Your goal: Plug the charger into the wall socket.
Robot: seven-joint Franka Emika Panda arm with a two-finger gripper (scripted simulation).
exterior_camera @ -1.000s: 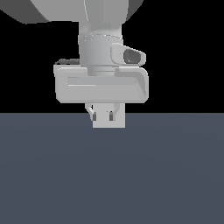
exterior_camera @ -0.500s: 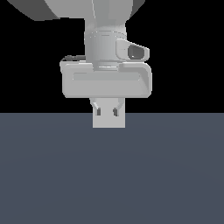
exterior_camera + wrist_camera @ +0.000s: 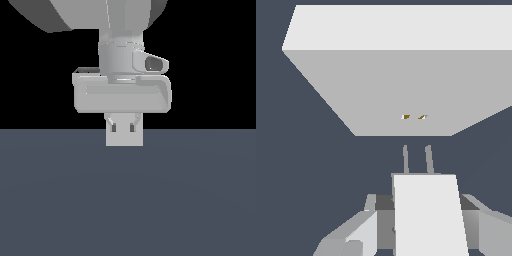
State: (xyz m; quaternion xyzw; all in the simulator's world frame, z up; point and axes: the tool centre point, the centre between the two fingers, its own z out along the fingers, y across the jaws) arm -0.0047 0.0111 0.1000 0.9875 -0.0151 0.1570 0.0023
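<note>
Since a second ago the gripper [image 3: 124,131] has slid toward the exterior view's right and squared up. Means alignment's roughly done, insertion still to go. Fingers pinch the charger [image 3: 428,212], its two prongs [image 3: 417,159] pointing at the wall socket [image 3: 401,75], just short of its two holes [image 3: 414,117], not touching. Arm hangs vertical above the grey floor [image 3: 128,200].

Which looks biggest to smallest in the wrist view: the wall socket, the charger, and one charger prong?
1. wall socket
2. charger, though nearness to the camera enlarges it
3. prong
</note>
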